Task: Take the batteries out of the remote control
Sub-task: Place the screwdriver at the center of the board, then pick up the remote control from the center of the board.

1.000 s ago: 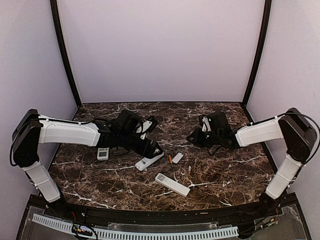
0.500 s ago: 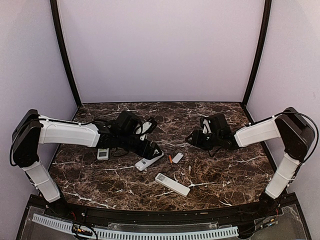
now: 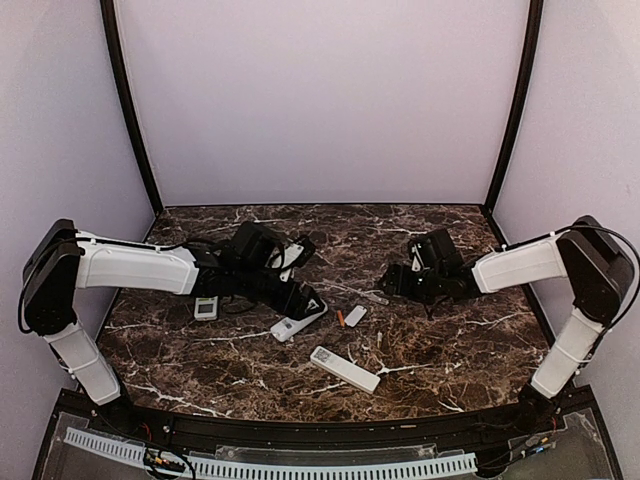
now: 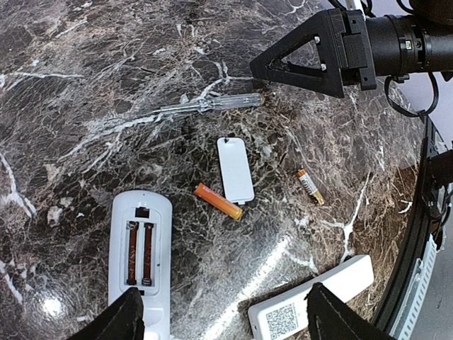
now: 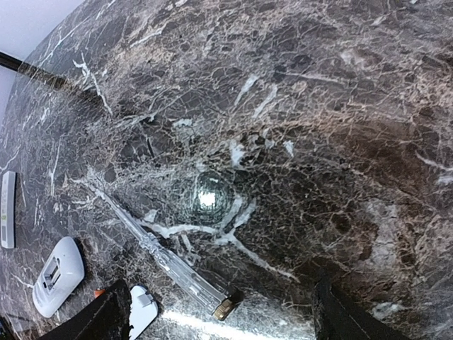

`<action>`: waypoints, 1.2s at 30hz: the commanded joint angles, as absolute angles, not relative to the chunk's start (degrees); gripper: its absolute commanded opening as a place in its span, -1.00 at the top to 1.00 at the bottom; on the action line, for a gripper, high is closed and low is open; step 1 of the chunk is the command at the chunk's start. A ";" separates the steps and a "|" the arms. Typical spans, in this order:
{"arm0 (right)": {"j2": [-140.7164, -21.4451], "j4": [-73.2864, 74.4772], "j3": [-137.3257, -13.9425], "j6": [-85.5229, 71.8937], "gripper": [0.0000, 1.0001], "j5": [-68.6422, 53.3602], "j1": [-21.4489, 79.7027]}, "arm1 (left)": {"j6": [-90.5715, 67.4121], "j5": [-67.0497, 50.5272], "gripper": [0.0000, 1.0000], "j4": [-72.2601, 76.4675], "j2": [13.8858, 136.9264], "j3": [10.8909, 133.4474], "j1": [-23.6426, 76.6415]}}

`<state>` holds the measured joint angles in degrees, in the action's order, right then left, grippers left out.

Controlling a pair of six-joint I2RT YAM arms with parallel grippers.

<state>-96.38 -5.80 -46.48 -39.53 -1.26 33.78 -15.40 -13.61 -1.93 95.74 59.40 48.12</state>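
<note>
— On the marble table (image 4: 64, 78), where to look for the batteries (image 4: 132, 253)?
— Two seated side by side in the open bay of the remote (image 4: 141, 212), back up, just under the left gripper (image 4: 225, 312). Already out: an orange battery (image 4: 218, 201) just beside the white cover (image 4: 235, 168), and a smaller battery (image 4: 310, 186) lying apart from both.
— And the grippers?
— Left: hovers with jaws spread wide, grips nothing. Right gripper (image 5: 219, 315): jaws likewise wide and empty, poised over the screwdriver (image 5: 159, 251) lying flat on the stone.
— What to fear next?
— Probably a skidding remote: smooth stone, no bracing grip while prying. Also broad fingers jamming in the narrow bay, or a freed battery rolling off toward the table edge. Possibly, too, the screwdriver tip slipping and gouging the contacts.
</note>
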 commanded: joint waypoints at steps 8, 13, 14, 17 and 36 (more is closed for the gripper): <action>-88.87 -5.20 -44.41 -39.81 -0.76 1.96 33.55 | -12.02 -26.10 -0.54 3.04 100.84 59.73 50.13; -86.34 -6.00 -42.91 -40.22 -0.78 1.27 33.51 | -11.11 -28.77 -0.53 2.23 104.54 60.95 52.03; -85.88 -5.98 -42.75 -40.25 -0.79 1.29 33.52 | -11.04 -29.17 -0.53 2.16 105.13 60.92 52.14; -84.73 -5.89 -42.18 -40.01 -0.80 1.40 33.56 | -10.69 -30.09 -0.53 1.66 105.97 61.07 52.16; -81.77 -6.50 -40.09 -40.52 -0.78 1.23 33.57 | -10.05 -32.03 -0.50 -2.46 107.91 60.93 54.40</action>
<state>-83.22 -4.99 -41.01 -39.88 1.04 33.74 -10.87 -31.07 0.49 108.33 61.04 52.99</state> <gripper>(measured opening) 0.894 0.753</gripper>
